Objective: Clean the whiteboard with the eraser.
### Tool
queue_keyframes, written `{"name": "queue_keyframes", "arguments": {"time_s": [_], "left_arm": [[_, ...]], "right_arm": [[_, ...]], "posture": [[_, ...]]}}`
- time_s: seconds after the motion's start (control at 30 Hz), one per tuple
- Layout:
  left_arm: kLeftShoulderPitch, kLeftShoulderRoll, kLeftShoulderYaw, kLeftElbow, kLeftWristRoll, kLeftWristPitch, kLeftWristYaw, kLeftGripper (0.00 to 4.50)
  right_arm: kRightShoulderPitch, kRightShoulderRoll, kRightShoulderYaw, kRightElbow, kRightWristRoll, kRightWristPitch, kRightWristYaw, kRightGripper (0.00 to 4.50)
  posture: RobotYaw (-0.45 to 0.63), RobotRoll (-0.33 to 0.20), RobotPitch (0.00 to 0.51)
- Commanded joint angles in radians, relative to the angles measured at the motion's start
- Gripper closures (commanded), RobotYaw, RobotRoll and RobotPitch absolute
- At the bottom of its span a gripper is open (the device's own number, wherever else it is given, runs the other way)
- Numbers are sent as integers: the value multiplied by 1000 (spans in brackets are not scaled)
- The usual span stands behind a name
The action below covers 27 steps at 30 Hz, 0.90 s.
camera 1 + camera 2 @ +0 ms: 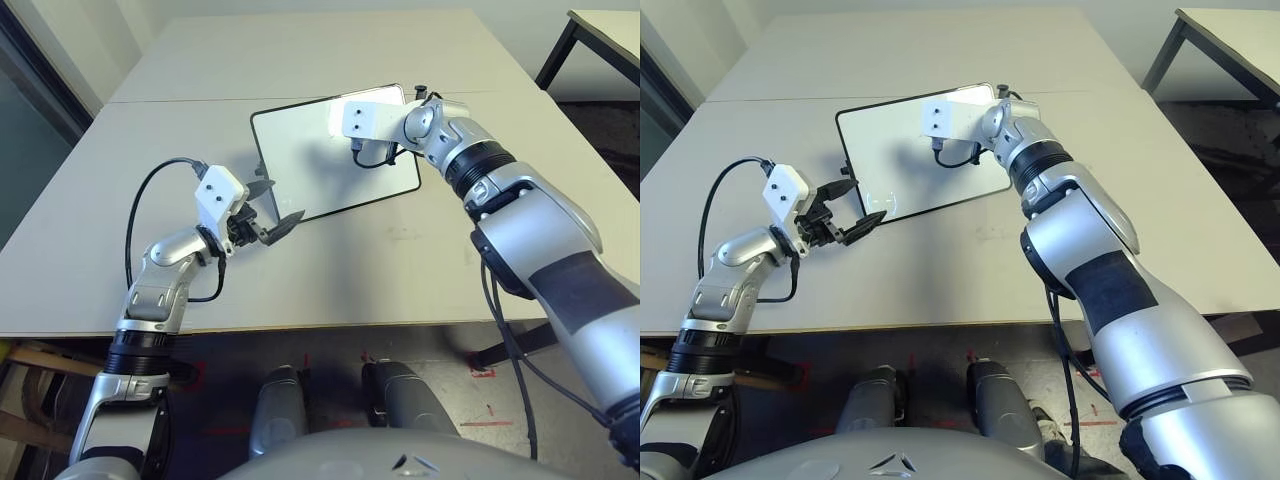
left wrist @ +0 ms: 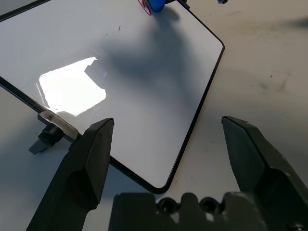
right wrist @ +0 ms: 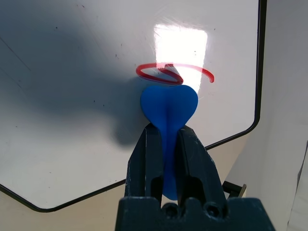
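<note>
While right hand [image 3: 166, 144] pinches eraser [image 3: 168, 103] on whiteboard [image 1: 310, 160], left hand [image 1: 268, 208] gapes empty beside its corner

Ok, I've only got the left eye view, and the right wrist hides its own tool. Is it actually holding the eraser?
Observer: Yes. In the right wrist view, the right tool is shut on the blue eraser, whose rounded end sticks out past the fingertips.
Operator: Any writing on the whiteboard under that wrist?
Observer: Yes. A red looping mark sits just past the eraser's tip on the whiteboard, near one of its rounded corners.
</note>
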Motion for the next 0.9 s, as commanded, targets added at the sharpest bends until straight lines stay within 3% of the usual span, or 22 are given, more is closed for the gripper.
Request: {"name": "queue_keyframes", "arguments": {"time_s": [0.03, 0.9], "left_arm": [[5, 6, 3, -20, 1, 8, 3, 0], [-15, -5, -8, 2, 4, 2, -2, 0]], "right_arm": [[1, -2, -5, 5, 4, -2, 9, 4375], [-3, -53, 37, -19, -34, -7, 128, 4376]], "posture": [[-33, 0, 57], [-45, 0, 60]]}}
